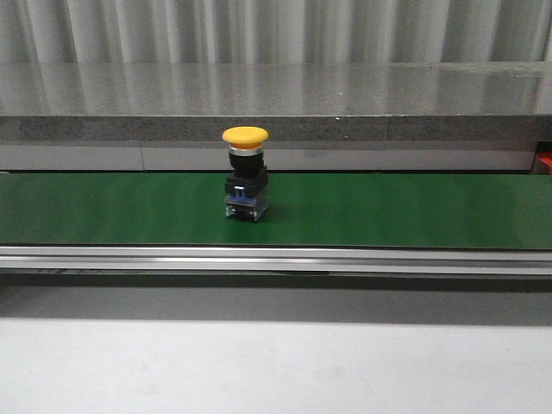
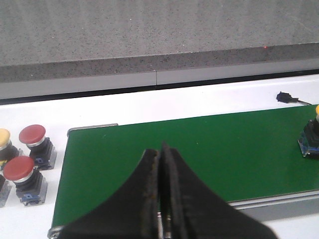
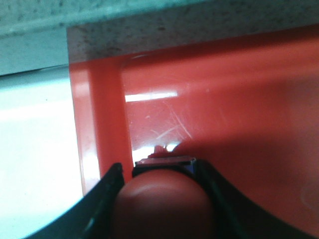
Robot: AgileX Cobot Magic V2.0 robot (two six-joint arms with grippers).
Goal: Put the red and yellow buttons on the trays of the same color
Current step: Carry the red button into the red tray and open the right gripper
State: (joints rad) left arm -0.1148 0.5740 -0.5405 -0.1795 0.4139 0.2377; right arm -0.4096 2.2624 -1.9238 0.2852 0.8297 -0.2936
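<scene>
Right gripper (image 3: 162, 199) has its fingers clamped on a red button (image 3: 163, 201), held low over the floor of the red tray (image 3: 224, 99), just inside the tray's wall; whether the button base touches the tray floor cannot be told from the right wrist view. Judged as the placing step for a red button, release not yet made. Left gripper (image 2: 160, 199) is empty, fingers pressed together with no gap, hanging over the near part of the green conveyor belt (image 1: 414, 207). One yellow button (image 1: 245, 172) stands upright on the belt, roughly centre in the front view, well apart from both arms; it is not sorted. In the left wrist view, two more red buttons (image 2: 33, 144) and part of another yellow-capped one (image 2: 4, 142) stand on the white counter (image 2: 199, 99) just off the end of the belt, so several pieces appear to remain. No yellow tray is in view in any picture. Surface: matte green belt in an aluminium frame, white counter near the robot, a grey speckled stone ledge at the far side, pale corrugated wall behind. A small black connector (image 2: 285, 97) lies on the counter beyond the belt.
</scene>
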